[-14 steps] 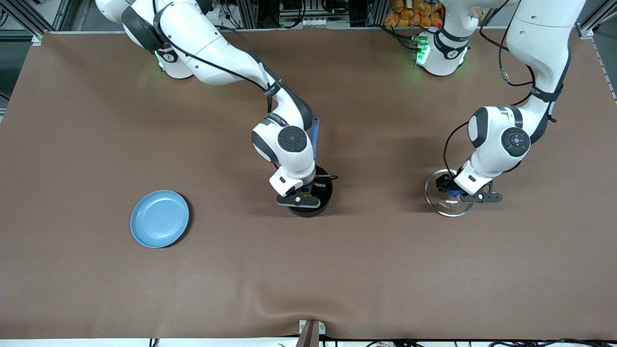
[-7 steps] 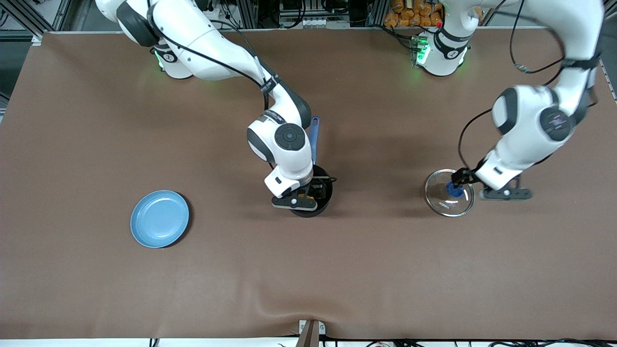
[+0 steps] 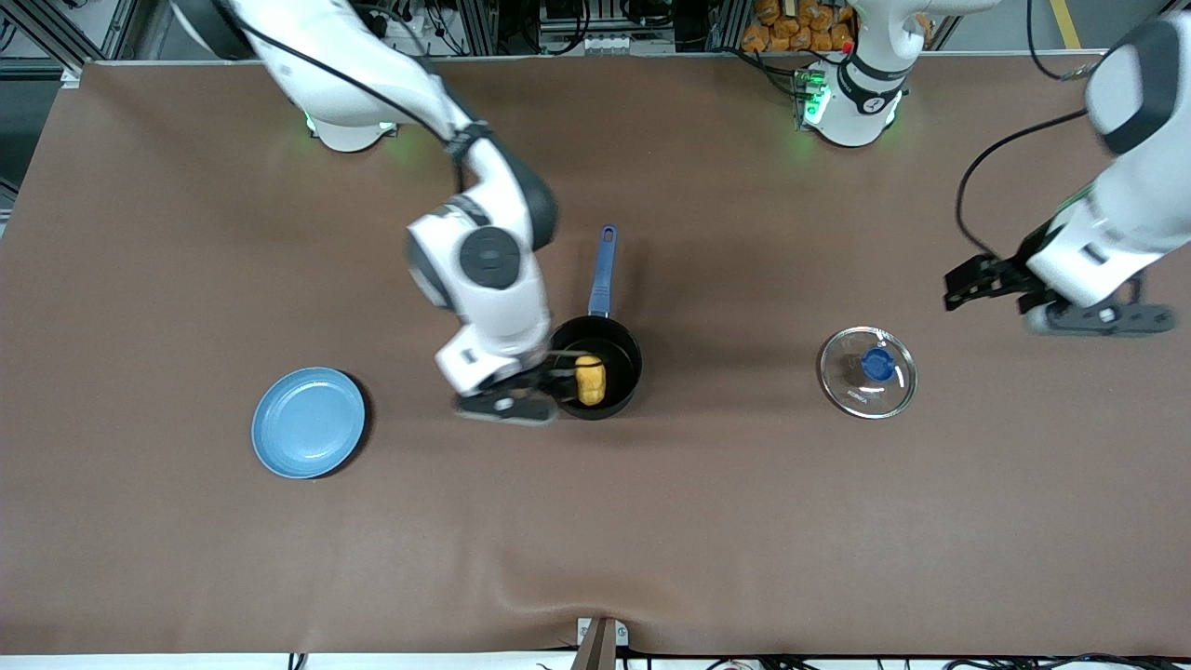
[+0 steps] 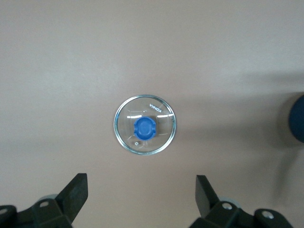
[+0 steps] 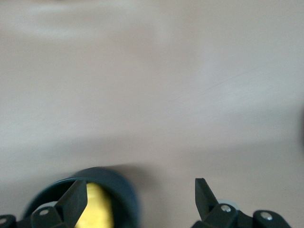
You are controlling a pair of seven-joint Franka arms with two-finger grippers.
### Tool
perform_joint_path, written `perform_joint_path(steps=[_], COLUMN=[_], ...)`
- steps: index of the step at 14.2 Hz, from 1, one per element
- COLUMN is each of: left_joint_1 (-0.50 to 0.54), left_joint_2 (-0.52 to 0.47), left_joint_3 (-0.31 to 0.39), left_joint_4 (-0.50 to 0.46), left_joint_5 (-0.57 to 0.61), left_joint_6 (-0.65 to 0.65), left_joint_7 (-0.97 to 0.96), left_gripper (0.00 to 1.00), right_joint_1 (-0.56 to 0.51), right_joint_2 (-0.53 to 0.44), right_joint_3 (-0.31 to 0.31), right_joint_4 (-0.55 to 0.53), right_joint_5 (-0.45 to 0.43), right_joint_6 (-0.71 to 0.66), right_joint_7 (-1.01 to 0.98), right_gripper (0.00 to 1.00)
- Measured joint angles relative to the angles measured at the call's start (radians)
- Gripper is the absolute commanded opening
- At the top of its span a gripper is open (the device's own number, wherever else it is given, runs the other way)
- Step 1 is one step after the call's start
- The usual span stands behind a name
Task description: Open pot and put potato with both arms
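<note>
- Sitting uncovered mid-table, the pot (image 3: 595, 368) points its blue handle (image 3: 603, 270) toward twelve o'clock, and the potato (image 3: 589, 380) lies inside it.
- The right gripper (image 3: 538, 383), spread wide and empty, is over the pot's nine o'clock rim.
- The left gripper (image 3: 972, 284), fingers parted and empty, is over bare table toward the left arm's end.
- The glass lid (image 3: 868, 371) rests flat on the table; the blue plate (image 3: 308, 422) lies toward the right arm's end.
</note>
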Motion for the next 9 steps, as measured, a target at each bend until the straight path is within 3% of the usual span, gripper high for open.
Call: perform_joint_path(steps=[4, 9], left_joint_1=[0.0, 0.002], left_joint_2=[0.003, 0.009], left_joint_3=[0.001, 0.003], left_joint_4=[0.133, 0.171], left_joint_5=[0.0, 0.0], left_joint_6=[-0.13, -0.144], left_joint_7=[-0.007, -0.086], left_gripper=[1.0, 1.0], right_joint_1=[-0.145, -0.286], right_joint_2=[-0.11, -0.163], right_joint_3=[0.001, 0.002], right_joint_4=[-0.001, -0.004], right_joint_5=[0.0, 0.0], right_joint_6=[-0.165, -0.27], right_joint_7=[-0.154, -0.34], right_gripper=[1.0, 1.0])
